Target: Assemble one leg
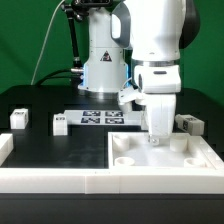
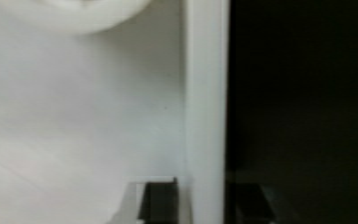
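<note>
on the black table [image 1: 40, 100] the gripper [image 1: 157, 137] is right down at the big white tray piece [image 1: 190, 158], on its back edge, with the arm standing pretty much straight up over it. in the wrist view the gripper [image 2: 202, 203] has one dark fingertip [image 2: 155, 203] on either side of the tray's thin upright rim [image 2: 204, 100], so it's straddling that wall. they look snug against it, but the shot is blurry and i honestly can't tell if it's actually clenched on the rim or just sitting around it.

none of the legs are in the gripper, they're all loose on the table. the far-left leg [image 1: 18, 118] is way over at the exterior view's left. the second leg [image 1: 60, 124] lies just beside the marker board [image 1: 95, 118], on its left end in that view. the right-hand leg [image 1: 188, 123] sits behind the tray at the exterior view's right, near the gripper but apart from it.

the tray itself is tucked up against the white fence [image 1: 50, 177] along the front.
</note>
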### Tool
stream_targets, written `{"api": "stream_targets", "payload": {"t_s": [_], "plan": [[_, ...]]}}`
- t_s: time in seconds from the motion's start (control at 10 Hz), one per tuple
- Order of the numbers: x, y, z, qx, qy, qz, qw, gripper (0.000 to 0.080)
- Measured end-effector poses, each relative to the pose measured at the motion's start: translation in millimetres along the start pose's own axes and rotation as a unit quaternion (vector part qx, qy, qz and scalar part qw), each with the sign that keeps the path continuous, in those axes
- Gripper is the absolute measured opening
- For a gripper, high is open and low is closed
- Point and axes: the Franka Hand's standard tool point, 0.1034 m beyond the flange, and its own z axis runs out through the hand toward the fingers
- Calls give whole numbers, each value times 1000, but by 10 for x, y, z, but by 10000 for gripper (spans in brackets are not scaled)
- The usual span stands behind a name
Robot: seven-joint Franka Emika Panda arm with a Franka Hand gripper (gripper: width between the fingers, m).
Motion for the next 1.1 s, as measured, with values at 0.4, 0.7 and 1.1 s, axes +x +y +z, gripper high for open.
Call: {"api": "stream_targets", "payload": {"t_s": [0.4, 0.7, 1.1], "plan": [[-4, 0, 0, 0, 0, 0, 1000, 634], [-6, 1, 0, 0, 0, 1, 1000, 649], [111, -66, -448, -9, -13, 32, 999, 649]]}}
